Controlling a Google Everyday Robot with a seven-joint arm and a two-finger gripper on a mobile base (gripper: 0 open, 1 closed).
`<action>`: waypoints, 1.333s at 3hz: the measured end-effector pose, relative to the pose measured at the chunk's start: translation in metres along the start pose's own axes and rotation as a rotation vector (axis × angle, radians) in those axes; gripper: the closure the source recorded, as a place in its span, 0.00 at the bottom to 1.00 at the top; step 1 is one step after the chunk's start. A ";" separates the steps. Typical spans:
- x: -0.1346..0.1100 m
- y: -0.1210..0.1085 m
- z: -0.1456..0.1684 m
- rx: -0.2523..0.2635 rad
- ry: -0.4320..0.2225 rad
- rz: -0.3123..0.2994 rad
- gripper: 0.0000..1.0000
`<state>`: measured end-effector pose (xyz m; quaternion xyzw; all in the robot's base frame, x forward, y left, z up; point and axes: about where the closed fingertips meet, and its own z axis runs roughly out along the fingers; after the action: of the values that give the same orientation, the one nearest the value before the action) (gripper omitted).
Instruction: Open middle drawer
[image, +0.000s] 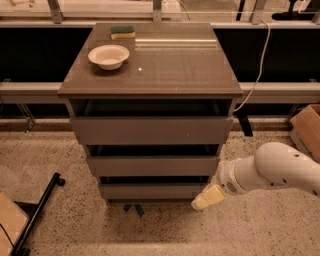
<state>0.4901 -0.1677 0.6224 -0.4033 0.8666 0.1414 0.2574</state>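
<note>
Light: dim, warm, from overhead onto the cabinet's top surface.
Glare: pale streak across its back edge.
Shadows: black gaps above the middle drawer and its neighbours.
My gripper: brightly lit, low beside the cabinet's right front corner.

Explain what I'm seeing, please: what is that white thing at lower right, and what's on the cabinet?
The white shape is a robot's arm. Its cream-tipped pincer sits low, beside the right end of the bottom drawer, with nothing in it. The one camera looks down on the cabinet from the front; where it is mounted isn't known. The robot is meant to open the middle drawer, which the pincer isn't touching. On its top lie a pale bowl and a green-and-yellow sponge.
</note>
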 end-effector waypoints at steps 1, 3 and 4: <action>-0.004 0.001 0.019 0.009 -0.009 -0.004 0.00; -0.038 -0.029 0.082 0.006 -0.107 -0.078 0.00; -0.054 -0.068 0.115 -0.010 -0.202 -0.066 0.00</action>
<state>0.6104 -0.1253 0.5544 -0.4166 0.8218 0.1772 0.3460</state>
